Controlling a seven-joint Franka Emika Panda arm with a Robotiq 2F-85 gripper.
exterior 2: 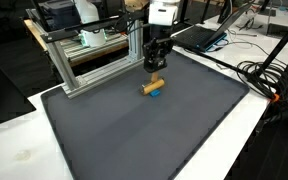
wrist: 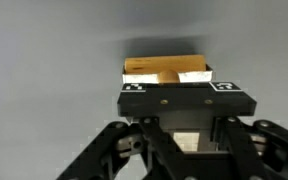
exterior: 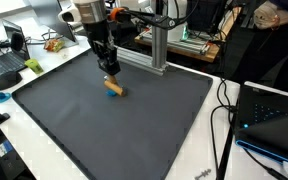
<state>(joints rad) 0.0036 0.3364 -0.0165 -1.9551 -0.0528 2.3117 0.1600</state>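
Fingers (wrist: pixel 134 88) are clamped on the wooden mallet's handle (wrist: pixel 164 70), one pad on each long side. In the wrist view the mallet's head sits at 12 o'clock of the pads and most of its length pokes out past them.

Gripper (exterior: pixel 108 72) points straight down. In both exterior views the wooden mallet (exterior 2: pixel 154 86) is right under it, low over the dark mat (exterior: pixel 134 130). Can't tell if it rests on the mat or is just clear of it.

A blue piece (exterior 2: pixel 156 95) shows at the mallet's low end, at 6 o'clock of it in an exterior view. Can't tell if it's stuck on or just lying beside.

My read is that the step in hand is moving the held mallet. To do it well:
- Grip looks shallow, near the handle's end, so I'd expect it to pivot. Hold the wrist level and make no quick turns.
- Pads look square on the faces, so don't twist.
- Move slowly and keep the mallet clear of the mat, which can drag it.
- Aluminium frame (exterior 2: pixel 84 60) stands near, at 10 o'clock of the mallet. Stay off that side.
- Laptop (exterior 2: pixel 199 35) at 2 o'clock and cables (exterior 2: pixel 269 80) at 3 o'clock are well apart, so no concern there.
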